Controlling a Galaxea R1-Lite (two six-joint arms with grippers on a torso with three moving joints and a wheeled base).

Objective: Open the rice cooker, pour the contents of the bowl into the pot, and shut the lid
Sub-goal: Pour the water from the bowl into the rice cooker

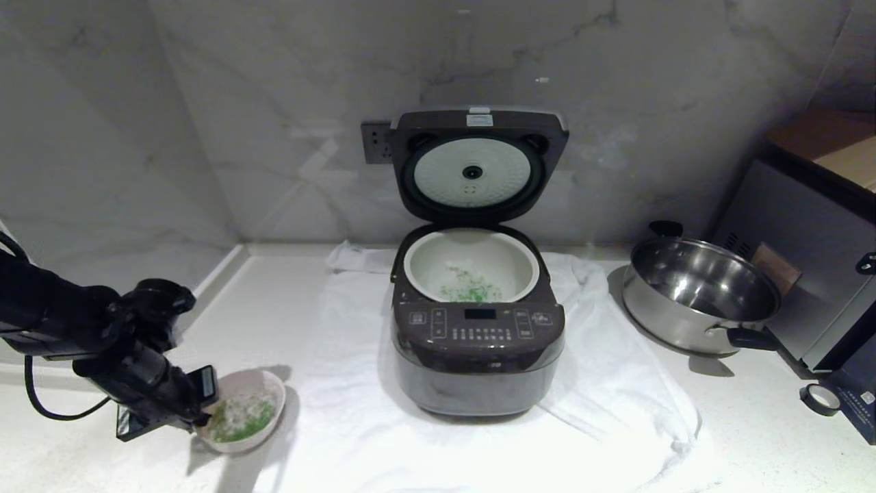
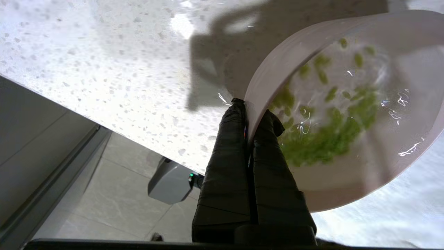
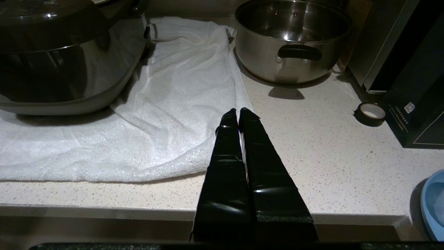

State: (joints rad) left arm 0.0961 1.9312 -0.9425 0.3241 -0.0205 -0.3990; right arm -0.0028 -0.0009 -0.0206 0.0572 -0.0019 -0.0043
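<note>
The rice cooker (image 1: 477, 356) stands on a white towel with its lid (image 1: 479, 164) raised upright against the wall. Its white pot (image 1: 415, 266) holds a scatter of green bits (image 1: 472, 291). Left of the towel, low over the counter, my left gripper (image 1: 202, 418) is shut on the rim of the pale pink bowl (image 1: 265, 438). One finger is inside the rim and one outside. The bowl (image 2: 347, 187) is tilted, and green contents (image 2: 329, 139) lie inside it. My right gripper (image 3: 238, 111) is shut and holds nothing, over the counter's front edge by the towel's corner.
A shiny steel pan (image 1: 698, 294) with black handles sits right of the cooker. A dark appliance and box stand at the far right, with a tape roll (image 1: 819, 399) before them. The white towel (image 1: 342, 383) spreads under the cooker. A blue dish edge (image 3: 435, 205) shows nearby.
</note>
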